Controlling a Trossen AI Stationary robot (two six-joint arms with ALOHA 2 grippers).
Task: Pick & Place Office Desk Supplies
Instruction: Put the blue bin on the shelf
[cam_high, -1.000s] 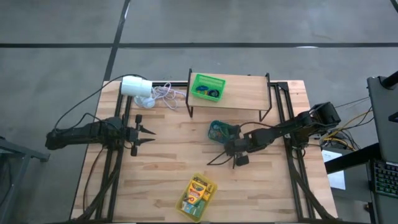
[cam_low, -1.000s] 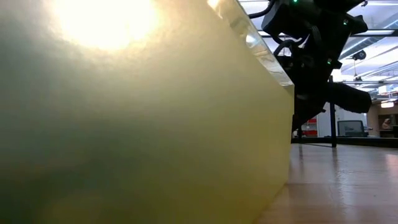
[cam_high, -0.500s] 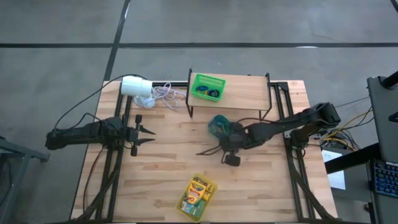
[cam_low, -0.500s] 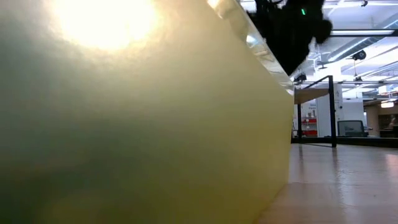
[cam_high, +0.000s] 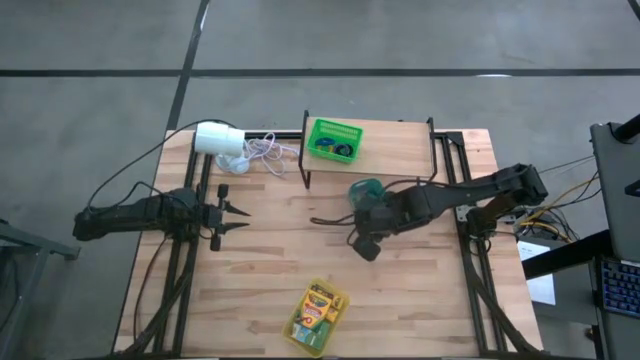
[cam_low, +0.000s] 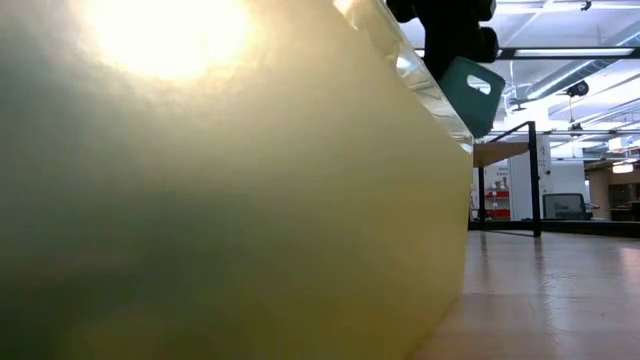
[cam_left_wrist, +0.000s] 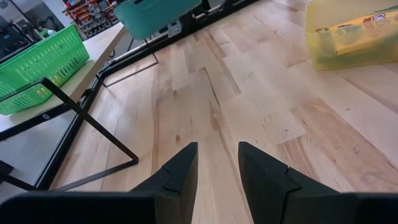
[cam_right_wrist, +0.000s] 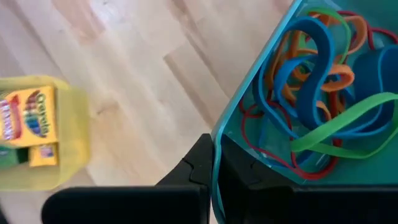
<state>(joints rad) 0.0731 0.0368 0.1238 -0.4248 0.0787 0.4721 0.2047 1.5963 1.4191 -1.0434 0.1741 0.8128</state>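
Observation:
My right gripper (cam_high: 362, 207) is shut on a teal basket (cam_high: 365, 191) just near of the shelf. The basket shows in the right wrist view holding a tangle of blue, orange, green and red rubber bands (cam_right_wrist: 317, 81). The low view shows the teal basket (cam_low: 470, 92) in the air and tilted. A yellow bin (cam_high: 316, 316) with crayon boxes (cam_high: 318, 305) rests on the table near its near edge. A green basket (cam_high: 333, 140) stands on the shelf. My left gripper (cam_high: 243, 212) waits open at the table's left side. My right gripper (cam_right_wrist: 214, 155) pinches the teal basket's side wall at its rim (cam_right_wrist: 219, 134). One finger (cam_right_wrist: 249, 174) is inside and the other finger (cam_right_wrist: 189, 171) outside. The basket is lifted clear of the table and tilted.
A black-framed wooden shelf (cam_high: 385, 150) stands along the far edge. A white cylinder (cam_high: 218, 138) with a thin white cord (cam_high: 262, 152) lies at the far left. Bare wood (cam_high: 270, 255) lies between the arms. The yellow bin's wall (cam_low: 200, 200) fills most of the low view.
My right gripper has risen and moved toward the far edge and the shelf, carrying the teal basket. The basket, on the table a second ago, now hangs tilted above it. The left arm has kept still.

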